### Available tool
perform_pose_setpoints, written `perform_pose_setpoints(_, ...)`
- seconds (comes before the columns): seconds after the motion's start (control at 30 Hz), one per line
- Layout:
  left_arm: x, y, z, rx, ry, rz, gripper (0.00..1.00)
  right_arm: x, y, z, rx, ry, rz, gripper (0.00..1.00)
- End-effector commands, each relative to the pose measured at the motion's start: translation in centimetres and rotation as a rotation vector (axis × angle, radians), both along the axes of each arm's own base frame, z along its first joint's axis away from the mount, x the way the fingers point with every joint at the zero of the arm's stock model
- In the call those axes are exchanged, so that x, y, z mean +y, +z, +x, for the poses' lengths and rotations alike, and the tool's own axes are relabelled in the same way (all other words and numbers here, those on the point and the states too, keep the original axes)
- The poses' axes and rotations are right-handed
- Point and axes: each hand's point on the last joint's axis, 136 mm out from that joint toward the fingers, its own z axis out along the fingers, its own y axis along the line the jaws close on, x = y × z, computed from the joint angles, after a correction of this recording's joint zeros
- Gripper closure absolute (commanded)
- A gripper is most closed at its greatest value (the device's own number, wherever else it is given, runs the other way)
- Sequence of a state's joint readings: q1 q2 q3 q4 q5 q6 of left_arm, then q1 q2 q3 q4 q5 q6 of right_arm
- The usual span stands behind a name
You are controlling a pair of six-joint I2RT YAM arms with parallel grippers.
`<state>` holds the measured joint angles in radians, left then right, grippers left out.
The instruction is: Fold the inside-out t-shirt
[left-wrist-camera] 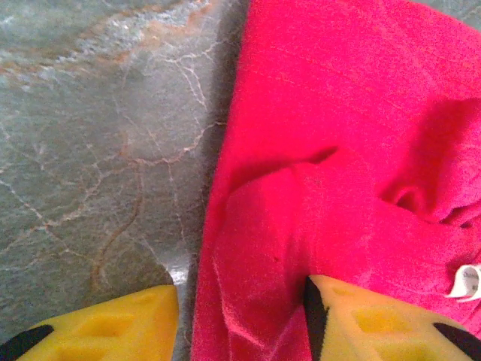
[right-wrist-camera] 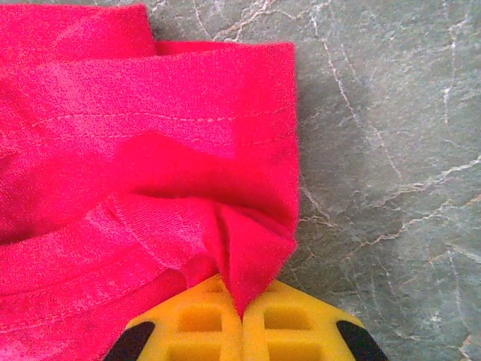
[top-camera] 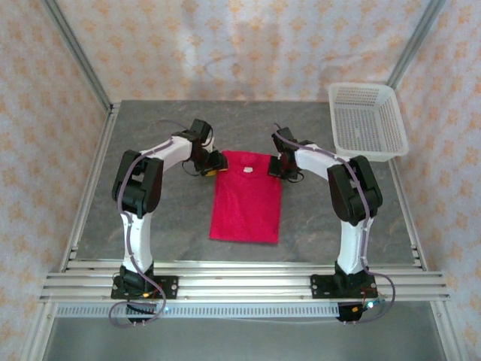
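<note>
The inside-out t-shirt (top-camera: 246,197) lies as a narrow bright red rectangle on the table between the arms, with its small white tag (top-camera: 246,170) near the far edge. At the shirt's far left corner, my left gripper (top-camera: 210,167) stands open. In the left wrist view one yellow finger (left-wrist-camera: 113,327) rests over bare table and the other finger (left-wrist-camera: 383,323) sits on the cloth (left-wrist-camera: 331,135), so the shirt's edge runs between them. My right gripper (right-wrist-camera: 242,316) is at the far right corner and is shut on a pinched fold of red cloth (right-wrist-camera: 252,256).
A white plastic basket (top-camera: 368,120) stands at the back right of the grey marbled table (top-camera: 150,218). Metal frame rails run along the table's sides and near edge. Patterned walls enclose the space.
</note>
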<state>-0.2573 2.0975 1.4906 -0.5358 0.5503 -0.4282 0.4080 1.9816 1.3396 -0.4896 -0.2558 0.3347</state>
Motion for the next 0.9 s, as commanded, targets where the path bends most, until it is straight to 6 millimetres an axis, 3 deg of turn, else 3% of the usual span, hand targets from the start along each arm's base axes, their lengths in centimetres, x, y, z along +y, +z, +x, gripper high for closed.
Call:
perform_pose_setpoints(0.0,-0.2,-0.6,0.7,-0.015,0.009,-0.007,0.50,0.4,-0.7,-0.2,0.020,0.023,-0.006,0.96)
perform_pose_setpoints(0.27,-3.0,-1.1,1.7,-0.027,0.031,-0.081,0.62,0.5,-1.3,-0.1,0.027,0.020,-0.002,0.98)
perform_pose_setpoints(0.43,-3.3,-2.4,1.8,0.007,0.030,-0.073,0.88,0.6,-1.0,0.1,0.018,0.018,0.002,1.00)
perform_pose_setpoints(0.53,-2.6,-1.7,1.9,-0.007,0.043,-0.040,0.99,0.6,-0.6,0.4,0.009,0.020,-0.001,1.00)
perform_pose_setpoints(0.7,-1.6,2.6,3.7,-0.077,0.061,-0.023,1.00,0.3,2.0,2.6,-0.068,-0.018,0.029,1.00)
perform_pose_setpoints(0.87,-1.7,10.2,7.2,-0.215,0.083,-0.080,1.00,0.4,9.1,6.6,-0.217,-0.056,0.133,1.00)
